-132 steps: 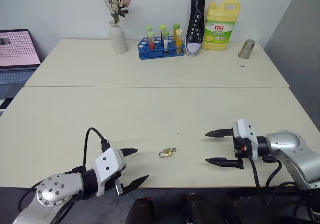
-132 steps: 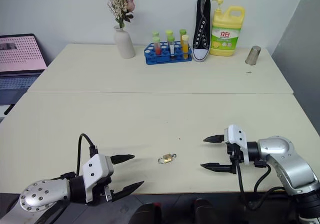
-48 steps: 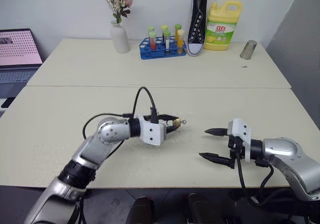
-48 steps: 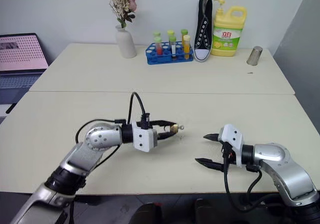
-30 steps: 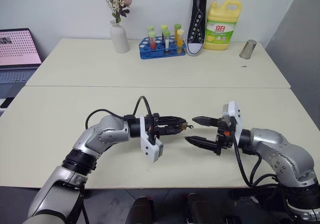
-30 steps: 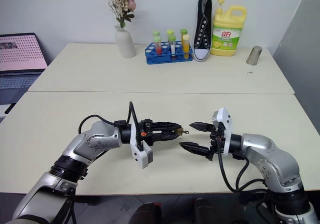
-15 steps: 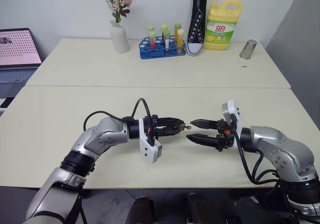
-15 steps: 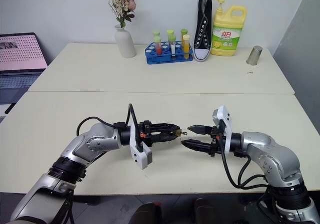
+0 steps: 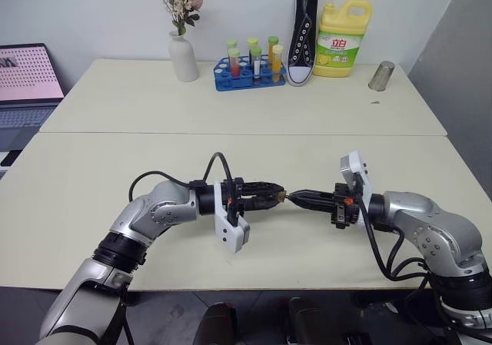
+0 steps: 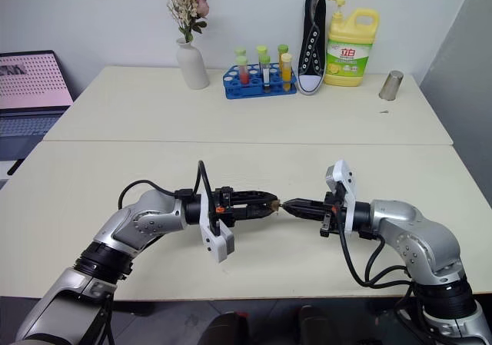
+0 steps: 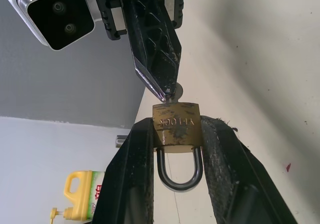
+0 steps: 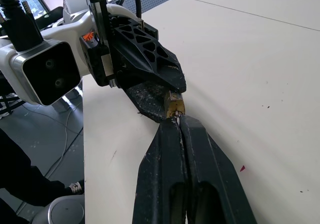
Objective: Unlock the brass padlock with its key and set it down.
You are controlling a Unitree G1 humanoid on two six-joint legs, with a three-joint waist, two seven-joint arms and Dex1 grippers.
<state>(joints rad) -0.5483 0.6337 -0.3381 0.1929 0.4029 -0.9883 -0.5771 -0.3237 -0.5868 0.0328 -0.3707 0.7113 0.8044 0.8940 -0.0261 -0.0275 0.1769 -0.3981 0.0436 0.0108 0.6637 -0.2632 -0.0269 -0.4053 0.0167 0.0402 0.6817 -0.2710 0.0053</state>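
Note:
Above the cream table [image 9: 92,207], my left gripper [image 9: 270,197] is shut on the brass padlock [image 11: 176,125], squeezing its golden body from both sides. The silver shackle [image 11: 180,173] points back toward the wrist and looks closed. The key [image 11: 176,91] sticks out of the padlock's far end. My right gripper [image 9: 296,197] comes in level from the right, tip to tip with the left, and its fingers [image 12: 170,149] are pressed together on the key's small round head.
Along the table's far edge stand a vase of flowers [image 9: 183,57], a blue rack of test tubes [image 9: 247,72], an upright black shoe [image 9: 302,34], a yellow detergent bottle [image 9: 342,41] and a metal cup [image 9: 380,76]. A laptop [image 9: 27,80] sits at far left.
The right gripper went from wide open to shut on the key's head at the padlock. The left gripper has picked the padlock up off the table and now holds it still.

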